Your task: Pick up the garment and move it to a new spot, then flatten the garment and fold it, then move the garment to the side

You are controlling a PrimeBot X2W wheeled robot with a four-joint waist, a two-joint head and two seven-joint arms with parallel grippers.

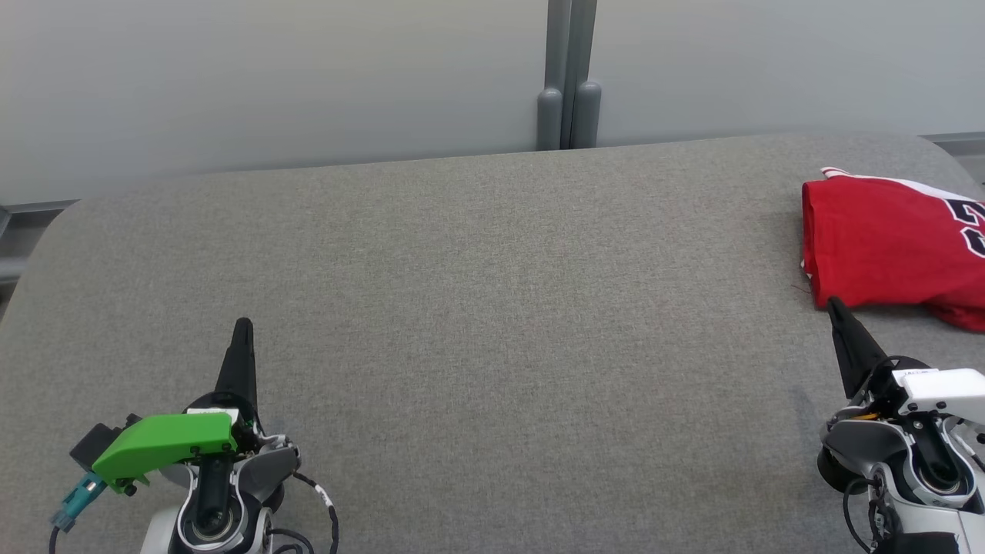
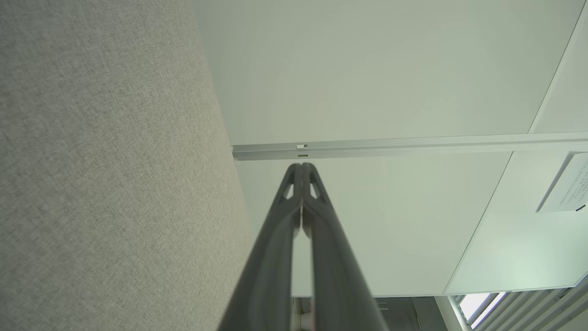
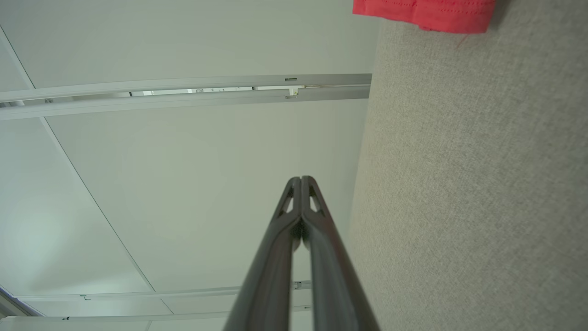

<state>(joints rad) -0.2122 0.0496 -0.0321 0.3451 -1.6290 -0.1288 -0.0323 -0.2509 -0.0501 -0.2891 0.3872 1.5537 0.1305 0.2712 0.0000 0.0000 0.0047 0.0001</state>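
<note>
Red folded garment [image 1: 885, 238] lies far right on grey fabric surface [image 1: 492, 308]; left gripper [image 1: 243, 323] and right gripper [image 1: 833, 304] are empty, fingers pressed together.

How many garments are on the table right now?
1. A red garment lies at the far right of the grey table, just past the right gripper. It runs out of the head view there, so anything further right is hidden.

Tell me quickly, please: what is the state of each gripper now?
Left gripper: closed, holding nothing.
Right gripper: closed, empty, close to the red fabric jersey.
</note>
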